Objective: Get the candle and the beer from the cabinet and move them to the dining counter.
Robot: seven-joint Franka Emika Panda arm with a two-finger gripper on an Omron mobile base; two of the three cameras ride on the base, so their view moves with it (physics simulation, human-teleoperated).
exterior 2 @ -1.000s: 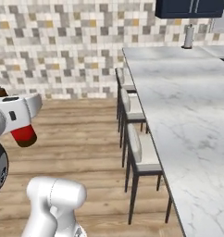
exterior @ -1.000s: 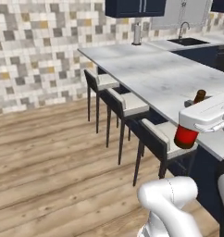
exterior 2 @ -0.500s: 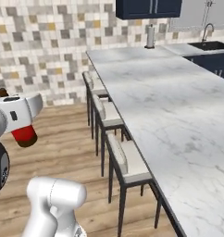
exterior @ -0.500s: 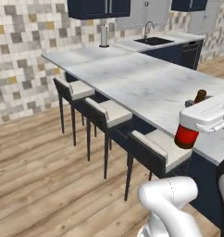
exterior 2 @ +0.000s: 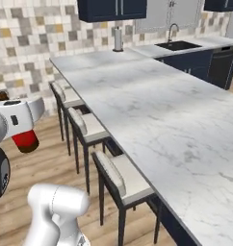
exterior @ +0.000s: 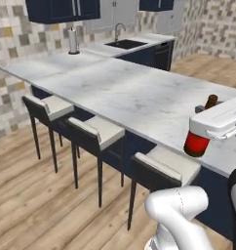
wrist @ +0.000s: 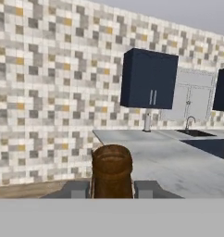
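— Swinging round with my base, both base views now put the long white grey-veined marble table (exterior: 125, 93) much closer and broader than a second ago; the bottle itself sits in my grip just as it did then.

— So you have the beer?

— Yes. My hand (wrist: 112, 189) is pinching the brown glass bottle with the red label (exterior: 198, 141). In the hand view its brown neck (wrist: 112, 169) stands right between my two dark fingertips (wrist: 77, 189), and in the right base view the red base hangs below my wrist (exterior 2: 25, 139).

— Is it on the table yet?

— No. It is held in the air in front of my base, still short of the table and the row of cushioned dark-legged stools (exterior: 103, 134), not resting on the marble.

— And the candle?

— I can't make one out on the slab. The dark navy wall cabinet with silver bar handles (wrist: 148, 78) is well behind the table. I judge roughly half remains: set this bottle down, then see to the candle.
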